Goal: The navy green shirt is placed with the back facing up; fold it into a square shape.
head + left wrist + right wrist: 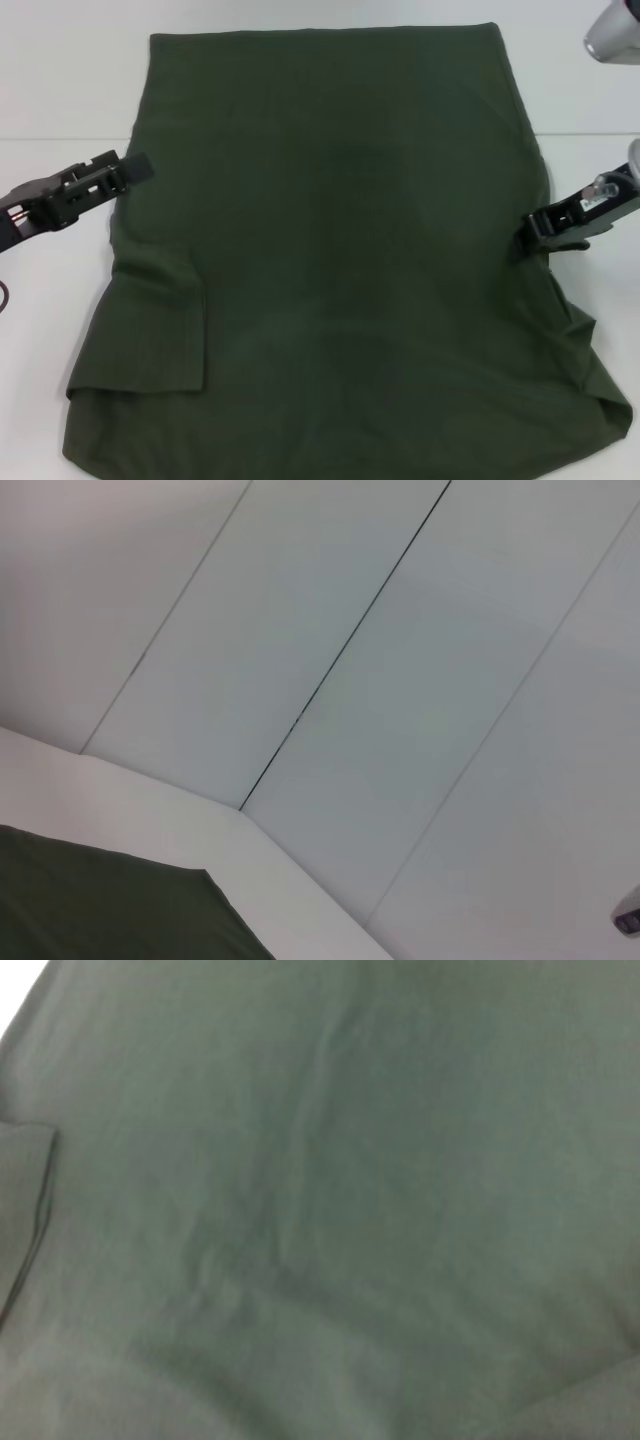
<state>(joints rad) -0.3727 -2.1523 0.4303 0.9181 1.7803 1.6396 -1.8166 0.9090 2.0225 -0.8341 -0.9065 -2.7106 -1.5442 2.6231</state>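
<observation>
The shirt (340, 260) lies flat, plain side up, over most of the white table (50, 90), with the sleeve on the robot's left already turned in over the body and the other edge rumpled. The left gripper (135, 168) sits at the shirt's left edge about mid-height, and the right gripper (535, 225) presses at the right edge where the cloth bunches; whether either one's fingers are apart or pinching cloth, I cannot tell. This looks like the side-fold step: next, while the left gripper stays clear, the right one lays the sleeve on its side in over the body and lets go, keeping the fold lines parallel.
</observation>
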